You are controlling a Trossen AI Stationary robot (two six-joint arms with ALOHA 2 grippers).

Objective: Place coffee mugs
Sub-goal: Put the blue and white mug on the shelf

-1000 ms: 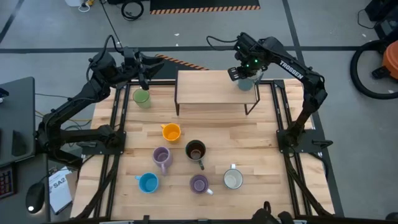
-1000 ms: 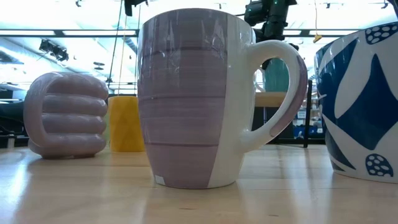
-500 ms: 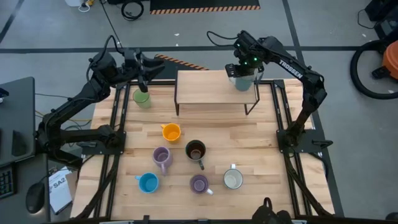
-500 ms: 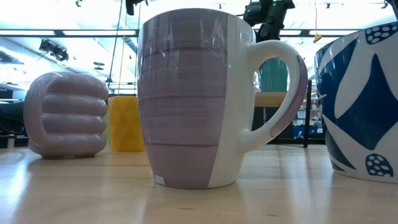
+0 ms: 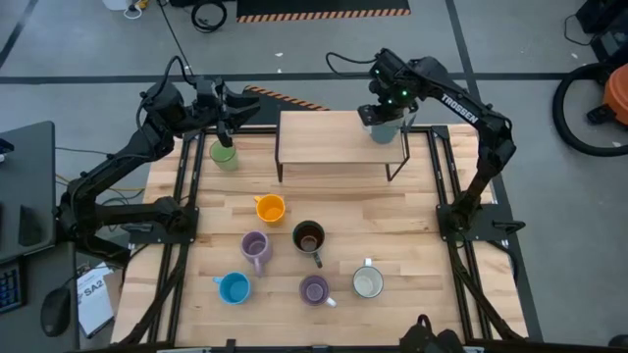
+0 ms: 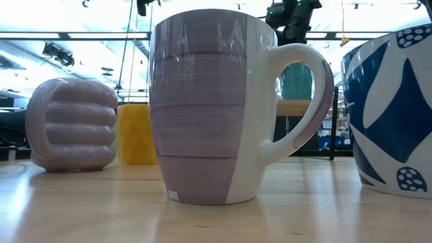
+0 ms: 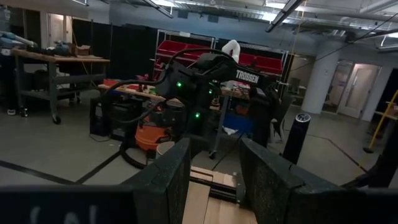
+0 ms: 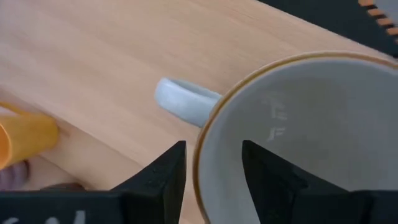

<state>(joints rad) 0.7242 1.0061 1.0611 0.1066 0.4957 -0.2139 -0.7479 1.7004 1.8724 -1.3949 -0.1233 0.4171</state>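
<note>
Coffee mugs on a table, read from the front edge back toward the raised wooden shelf (image 5: 334,137). Farthest in front of the shelf stands a row of three: a blue mug (image 5: 234,287), a lilac mug (image 5: 315,290) and a white mug (image 5: 368,282). Nearer the shelf are a second lilac mug (image 5: 255,247), a dark mug (image 5: 309,237) and an orange mug (image 5: 270,208). A green mug (image 5: 224,154) sits beside the shelf's left end. The left gripper (image 5: 229,126) hovers above it, fingers spread with nothing between them. At the shelf's right end a pale mug (image 8: 298,124) stands upright on the shelf top. The right gripper (image 5: 385,116) is directly over it. In the right wrist view its fingers are spread and straddle the mug's rim, one outside the wall and one over the bowl. A gap shows beside each, so the wall does not look pinched. The handle (image 8: 183,102) points along the shelf top, away from the fingers. Judged as glazed ceramic, each mug should be rigid, moderately heavy for its size, smooth enough to slip, and liable to chip if dropped. The thin rim wall offers the surest hold, taken opposite or beside the handle. The mug should be lowered flat so its base meets the wood squarely.
</note>
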